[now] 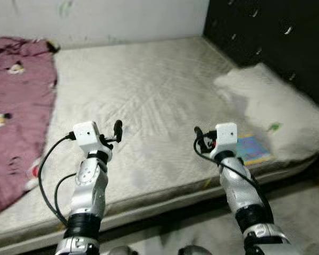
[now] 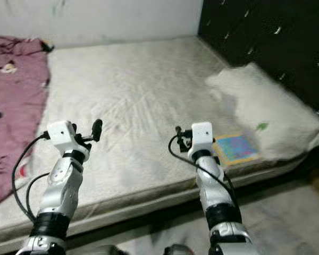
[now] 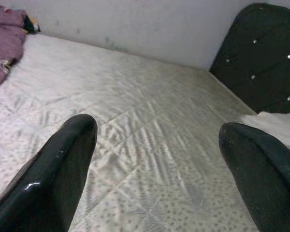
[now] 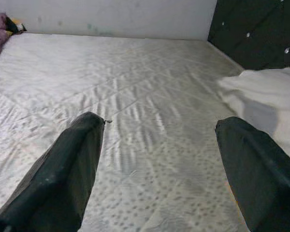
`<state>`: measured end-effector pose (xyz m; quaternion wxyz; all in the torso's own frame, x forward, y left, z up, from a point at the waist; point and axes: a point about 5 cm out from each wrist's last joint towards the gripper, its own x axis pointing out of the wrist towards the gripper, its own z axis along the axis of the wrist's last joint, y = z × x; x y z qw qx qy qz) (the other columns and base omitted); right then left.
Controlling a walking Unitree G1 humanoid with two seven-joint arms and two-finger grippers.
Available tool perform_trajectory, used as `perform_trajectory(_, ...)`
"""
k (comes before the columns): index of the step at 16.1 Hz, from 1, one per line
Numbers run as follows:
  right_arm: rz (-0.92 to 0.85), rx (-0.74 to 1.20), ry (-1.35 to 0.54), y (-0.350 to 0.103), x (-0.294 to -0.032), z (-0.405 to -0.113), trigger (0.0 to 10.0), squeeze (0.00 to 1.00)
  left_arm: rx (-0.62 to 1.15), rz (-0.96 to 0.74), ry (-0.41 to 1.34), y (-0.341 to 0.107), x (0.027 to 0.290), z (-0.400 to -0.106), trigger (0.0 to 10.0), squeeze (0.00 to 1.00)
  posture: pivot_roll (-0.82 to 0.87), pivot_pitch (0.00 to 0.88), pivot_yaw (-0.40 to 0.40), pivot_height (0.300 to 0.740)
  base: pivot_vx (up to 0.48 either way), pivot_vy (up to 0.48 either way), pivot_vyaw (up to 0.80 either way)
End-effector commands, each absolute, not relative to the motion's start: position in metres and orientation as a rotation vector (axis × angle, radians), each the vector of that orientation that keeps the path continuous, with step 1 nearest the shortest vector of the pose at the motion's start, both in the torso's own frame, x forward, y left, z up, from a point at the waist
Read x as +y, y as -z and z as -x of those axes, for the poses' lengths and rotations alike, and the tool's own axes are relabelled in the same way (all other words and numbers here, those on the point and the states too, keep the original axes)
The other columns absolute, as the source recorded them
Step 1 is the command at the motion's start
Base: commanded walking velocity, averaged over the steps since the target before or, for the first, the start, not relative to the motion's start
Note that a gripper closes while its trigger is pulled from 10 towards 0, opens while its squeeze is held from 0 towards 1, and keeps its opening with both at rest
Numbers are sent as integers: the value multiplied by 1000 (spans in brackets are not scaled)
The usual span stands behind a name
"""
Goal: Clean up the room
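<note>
The robot stands at the long edge of a bare quilted mattress (image 1: 149, 106), both arms raised over it. The left gripper (image 3: 154, 179) hovers above the near middle of the mattress with its two black fingers spread wide and nothing between them. The right gripper (image 4: 159, 174) hangs beside it, equally splayed and empty.

The things to tidy lie off to either side. A crumpled maroon blanket (image 1: 16, 117) with cartoon prints covers the mattress's left end, spilling toward the near edge. At the right end, against the dark tufted headboard (image 1: 276, 37), a white pillow (image 1: 276, 111) lies askew, and a colourful flat booklet (image 1: 252, 149) sits half tucked under its near corner, close to the right wrist.

I judge nothing has been picked up yet. The booklet looks the nearest target, but it lies flat against the fabric, so the fingers could skid over it or pinch the quilting instead. Dragging it out may pull the pillow toward the mattress edge. The blanket is bulky and limp; one grasp could leave most of it trailing.
</note>
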<state>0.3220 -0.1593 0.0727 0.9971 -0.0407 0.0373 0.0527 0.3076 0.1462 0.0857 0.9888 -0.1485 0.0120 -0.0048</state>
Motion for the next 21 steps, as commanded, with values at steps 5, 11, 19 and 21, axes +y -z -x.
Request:
perform_trajectory(5,80,83,-114,-71,-163,-321,10000,0,38,299,27,-84,140,-307,10000,0,-29,0,13,740,0,480,0)
perform_trajectory(11,91,81,-122,-71,-163,-320,10000,0,46,298,26,-83,139,-307,10000,0,-32,0,12,740,0,480,0)
perform_trajectory(19,101,85,-147,-70,-161,-319,10000,0,49,285,12,-81,140,-307,10000,0,-30,0,11,740,0,480,0)
perform_trajectory(21,102,83,-150,-71,-160,-320,10000,0,48,284,10,-81,141,-307,10000,0,-29,0,11,740,0,480,0)
